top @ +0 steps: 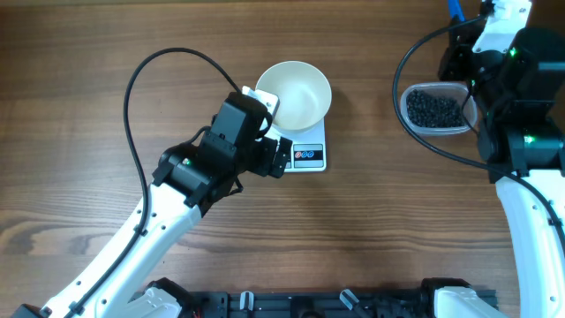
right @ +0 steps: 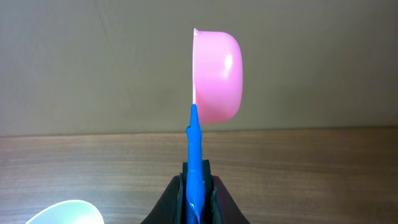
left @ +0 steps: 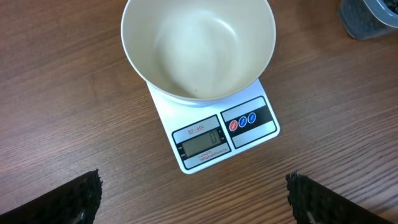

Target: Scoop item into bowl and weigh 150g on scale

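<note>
Viewing from overhead, I find the bowl (top: 294, 93) seated on the scale (top: 306, 152) at upper centre, its rim overhanging the platform's upper edge. The left gripper (top: 273, 132) sits at their left side, with bare table (top: 79, 79) beyond. The item (top: 433, 109) lies in a clear tub (top: 441, 86) near the right edge. Left wrist: fingers (left: 71, 199) spread fully wide, holding nothing, open wood between them and the scale's front edge. Right wrist: right gripper (right: 198, 186) clamped tight on the blue handle of the pink scoop (right: 216, 74), cup raised on edge.
</note>
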You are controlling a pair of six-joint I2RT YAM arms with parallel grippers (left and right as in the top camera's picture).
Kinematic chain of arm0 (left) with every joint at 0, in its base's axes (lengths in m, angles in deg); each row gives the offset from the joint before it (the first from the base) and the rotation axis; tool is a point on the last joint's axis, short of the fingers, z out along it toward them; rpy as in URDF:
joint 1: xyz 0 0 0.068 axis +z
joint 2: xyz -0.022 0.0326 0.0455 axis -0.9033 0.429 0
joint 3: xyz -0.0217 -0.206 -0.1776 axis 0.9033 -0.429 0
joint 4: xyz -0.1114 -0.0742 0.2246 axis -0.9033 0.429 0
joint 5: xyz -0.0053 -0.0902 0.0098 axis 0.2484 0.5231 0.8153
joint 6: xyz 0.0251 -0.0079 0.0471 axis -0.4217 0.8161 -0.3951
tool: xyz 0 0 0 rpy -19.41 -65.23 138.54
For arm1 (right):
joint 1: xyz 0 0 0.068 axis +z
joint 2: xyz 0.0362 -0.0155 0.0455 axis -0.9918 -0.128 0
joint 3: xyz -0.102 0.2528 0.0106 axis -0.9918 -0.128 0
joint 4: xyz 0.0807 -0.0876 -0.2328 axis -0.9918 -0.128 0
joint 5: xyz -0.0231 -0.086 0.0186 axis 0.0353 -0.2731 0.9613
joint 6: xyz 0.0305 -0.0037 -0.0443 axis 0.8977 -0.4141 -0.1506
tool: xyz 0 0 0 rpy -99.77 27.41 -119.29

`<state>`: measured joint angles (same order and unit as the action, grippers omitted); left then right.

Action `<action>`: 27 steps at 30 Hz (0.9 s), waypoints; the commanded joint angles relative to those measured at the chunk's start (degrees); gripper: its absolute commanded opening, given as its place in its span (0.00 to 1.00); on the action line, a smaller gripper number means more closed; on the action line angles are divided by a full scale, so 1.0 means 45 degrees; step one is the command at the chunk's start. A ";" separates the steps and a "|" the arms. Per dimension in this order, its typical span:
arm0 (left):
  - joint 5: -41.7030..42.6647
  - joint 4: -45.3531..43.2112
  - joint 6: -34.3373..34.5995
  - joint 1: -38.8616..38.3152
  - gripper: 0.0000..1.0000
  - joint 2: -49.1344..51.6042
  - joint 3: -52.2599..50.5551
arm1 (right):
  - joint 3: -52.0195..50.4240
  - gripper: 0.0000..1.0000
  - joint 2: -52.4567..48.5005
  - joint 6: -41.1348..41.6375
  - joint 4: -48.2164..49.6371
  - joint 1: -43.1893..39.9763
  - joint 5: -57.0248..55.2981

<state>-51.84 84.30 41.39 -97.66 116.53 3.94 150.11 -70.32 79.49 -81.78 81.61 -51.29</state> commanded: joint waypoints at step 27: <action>-0.0170 -0.0073 0.0398 0.0350 1.00 0.0296 0.0180 | 0.0214 0.04 0.0238 -0.0136 -0.0257 -0.0039 0.0204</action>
<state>-52.29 84.30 42.66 -96.35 117.45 3.94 150.11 -70.32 79.49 -83.07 81.61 -51.29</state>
